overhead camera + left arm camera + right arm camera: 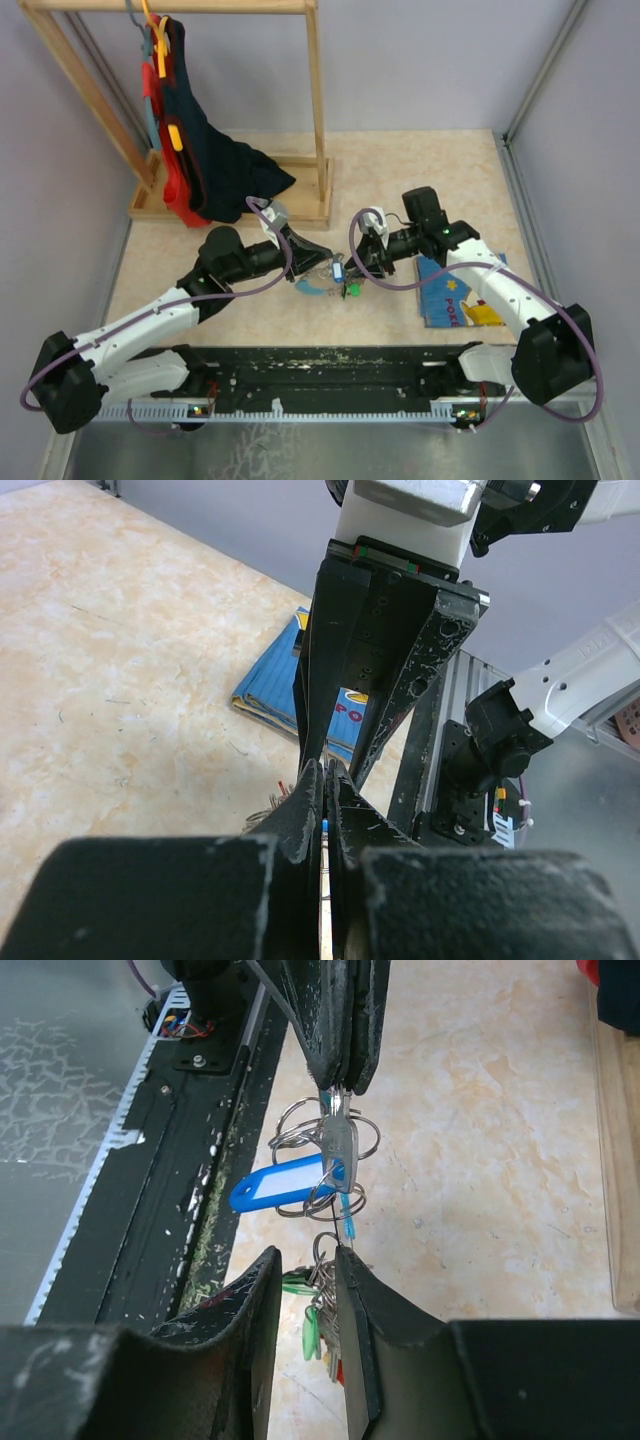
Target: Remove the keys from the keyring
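Note:
The keyring (330,1150) is a cluster of thin silver rings with a blue tag (285,1182), held in the air. My left gripper (340,1085) comes in from the top of the right wrist view and is shut on the blade of a grey-headed key. The other keys (315,1332), green heads and a bit of red, hang below in a bunch. My right gripper (305,1255) is open, with its fingers on either side of the bunch; the keys rest against its right finger. In the top view the two grippers (325,262) (358,268) meet over the keys (347,290).
A folded blue printed cloth (455,295) lies on the table under the right arm and also shows in the left wrist view (275,685). A wooden clothes rack (320,110) with dark and red garments (205,165) stands at the back left. The black mounting rail (320,362) runs along the front edge.

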Robot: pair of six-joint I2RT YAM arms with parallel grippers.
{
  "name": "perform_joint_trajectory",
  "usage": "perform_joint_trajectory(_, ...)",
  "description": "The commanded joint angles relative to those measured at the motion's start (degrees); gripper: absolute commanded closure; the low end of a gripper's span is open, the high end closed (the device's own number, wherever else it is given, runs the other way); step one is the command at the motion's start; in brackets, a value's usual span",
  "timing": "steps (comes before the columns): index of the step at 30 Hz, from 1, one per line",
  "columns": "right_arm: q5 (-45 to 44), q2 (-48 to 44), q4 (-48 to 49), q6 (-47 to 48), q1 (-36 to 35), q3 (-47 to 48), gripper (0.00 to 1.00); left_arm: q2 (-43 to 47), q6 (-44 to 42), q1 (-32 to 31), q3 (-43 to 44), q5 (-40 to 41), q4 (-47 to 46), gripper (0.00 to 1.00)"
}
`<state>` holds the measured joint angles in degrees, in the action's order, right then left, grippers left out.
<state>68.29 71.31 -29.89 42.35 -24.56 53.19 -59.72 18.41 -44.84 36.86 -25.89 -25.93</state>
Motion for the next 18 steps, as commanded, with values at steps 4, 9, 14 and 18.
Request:
perform_joint_trajectory(4,2.78,-2.18,0.40,0.37,0.93,3.57,0.72,0.22,0.70,0.20,2.86,-1.25,-4.22,1.00)
perform_joint_trajectory(9,1.57,-2.38,1.70,-0.50,1.00,3.16,0.72,0.05,0.83,0.21,3.11,-1.68,-4.21,1.00)
perform_joint_trajectory(14,-0.14,-2.45,3.71,-1.97,1.01,2.48,0.71,-0.22,1.05,0.20,3.21,-2.06,-4.30,1.00)
perform_joint_trajectory(18,-0.29,-2.53,4.67,-2.93,1.00,2.23,0.71,-0.63,1.23,0.21,3.34,-2.58,-4.63,1.00)
